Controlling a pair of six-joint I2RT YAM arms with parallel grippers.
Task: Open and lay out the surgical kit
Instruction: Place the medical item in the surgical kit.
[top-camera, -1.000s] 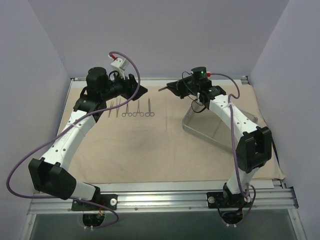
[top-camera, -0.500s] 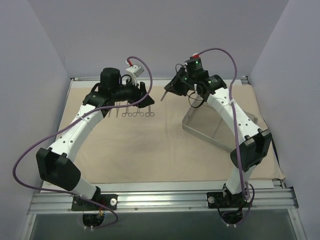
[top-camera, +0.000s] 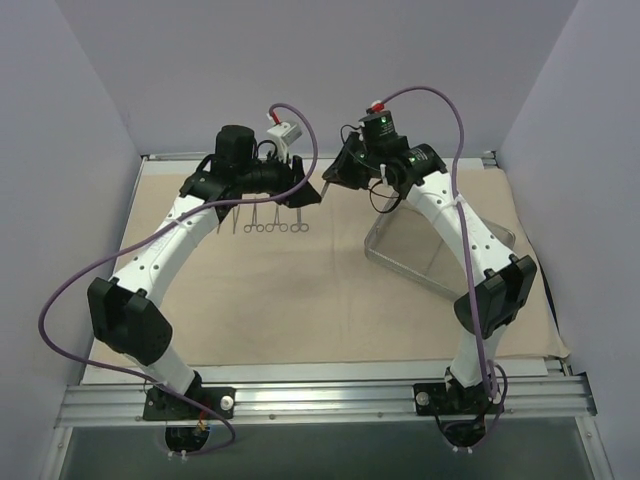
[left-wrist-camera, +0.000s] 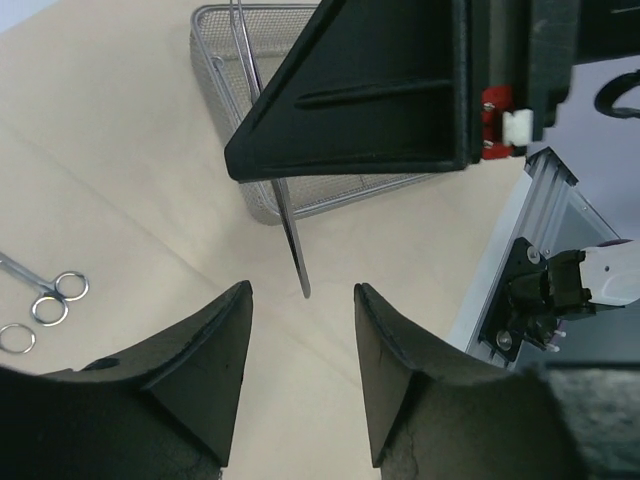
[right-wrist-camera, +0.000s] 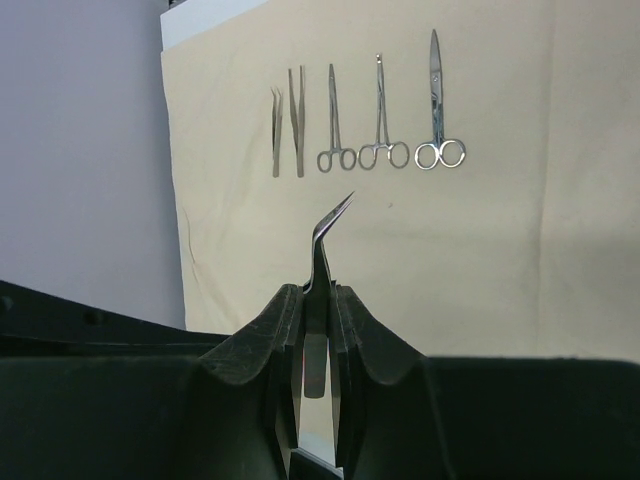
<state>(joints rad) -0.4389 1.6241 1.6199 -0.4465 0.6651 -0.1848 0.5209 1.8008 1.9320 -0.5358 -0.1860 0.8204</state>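
Note:
The beige cloth (top-camera: 300, 290) lies spread over the table. Several slim metal instruments (top-camera: 262, 222) lie in a row on it at the back left, seen in the right wrist view as tweezers (right-wrist-camera: 298, 125), forceps (right-wrist-camera: 332, 130) and scissors (right-wrist-camera: 438, 110). My right gripper (right-wrist-camera: 318, 300) is shut on a bent-tip pair of tweezers (right-wrist-camera: 335, 215), held in the air above the cloth (top-camera: 325, 190). My left gripper (left-wrist-camera: 300, 295) is open and faces it, with the lower end of the tweezers (left-wrist-camera: 298, 255) level with its fingertips and touching neither. The tray (top-camera: 430, 255) stands at the right.
The tray's mesh wall (left-wrist-camera: 320, 195) stands behind the hanging tweezers in the left wrist view. The table's metal rail (left-wrist-camera: 510, 260) runs at the right of that view. Purple walls close in the left, back and right sides.
My left gripper has swung right, from over the row of instruments up to the right gripper. The right gripper has shifted left and tipped the tweezers down towards it.

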